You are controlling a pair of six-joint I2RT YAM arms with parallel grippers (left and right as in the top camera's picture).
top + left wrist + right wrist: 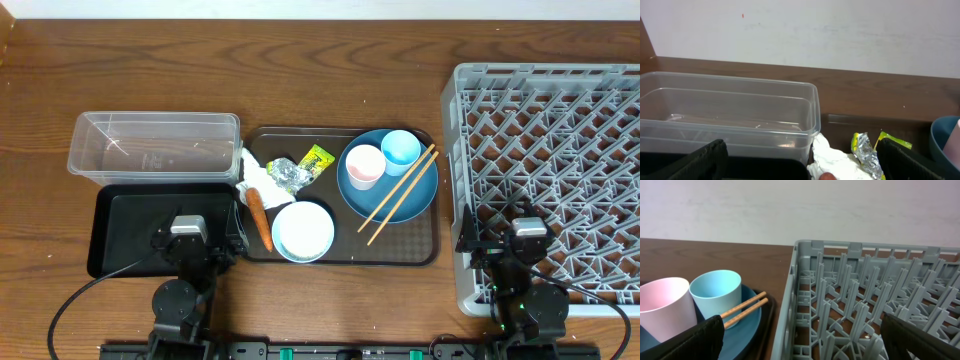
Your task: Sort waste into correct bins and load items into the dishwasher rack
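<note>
Wooden chopsticks [398, 195] lie as a pair across the blue plate [422, 192]. Their long axis runs on a diagonal from lower left to upper right. The upper tips reach the plate's right rim, and the lower ends pass over its bottom edge above the brown tray [345, 257]. On the plate's upper part stand the pink cup [364, 166] and the light blue cup [401, 151], side by side and mouths up.

Left of the plate on the same tray sits the bowl [303, 231], also mouth up. The carrot [259, 217] lies just beside its left rim, long axis nearly top to bottom of the frame, leaning slightly right toward the bottom. Above the bowl are the tissue [252, 176], the foil [288, 176] and the yellow-green wrapper [317, 160], close together.

The clear tub [155, 148] stands at centre left, long axis left to right. The black tray [125, 222] lies just below it, aligned the same way. The grey rack [560, 140] fills the right of the overhead view on the wood surface [300, 70].

The left fingers [700, 162] are spread wide apart, holding nothing, over the black tray and facing the tub. The right fingers [920, 337] are likewise wide apart and empty, at the rack's lower left corner.
</note>
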